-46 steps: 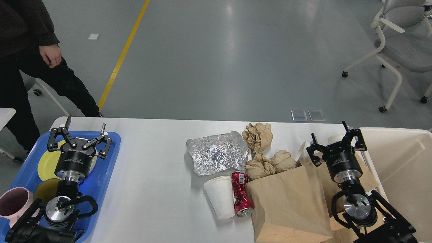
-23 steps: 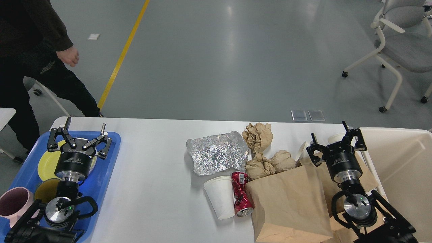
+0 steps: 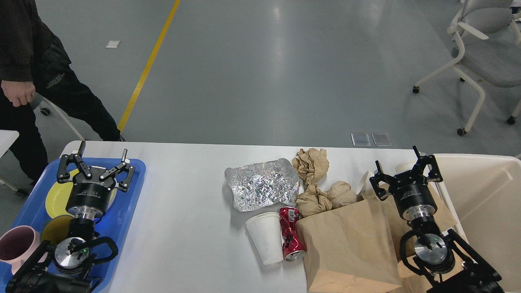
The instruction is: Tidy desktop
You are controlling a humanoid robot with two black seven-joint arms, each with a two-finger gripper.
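Behind white desktop (image 3: pixel 183 228), grey floor (image 3: pixel 260 73) gleams.

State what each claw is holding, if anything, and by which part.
Nothing is held. The left claw hangs open over the blue tray; the right claw hangs open above the paper bags.

Desktop (image 3: pixel 183 228): smooth, white, slightly glossy. Foil (image 3: pixel 262 185): crinkled, shiny metal. 3 wads (image 3: pixel 311 162) of creased brown paper, matt. Bag (image 3: pixel 350 248): matt brown paper. Can (image 3: pixel 291 232): dented glossy red metal. Cup (image 3: pixel 266 238): matt white paper. Tray (image 3: pixel 124 215): glossy blue plastic.
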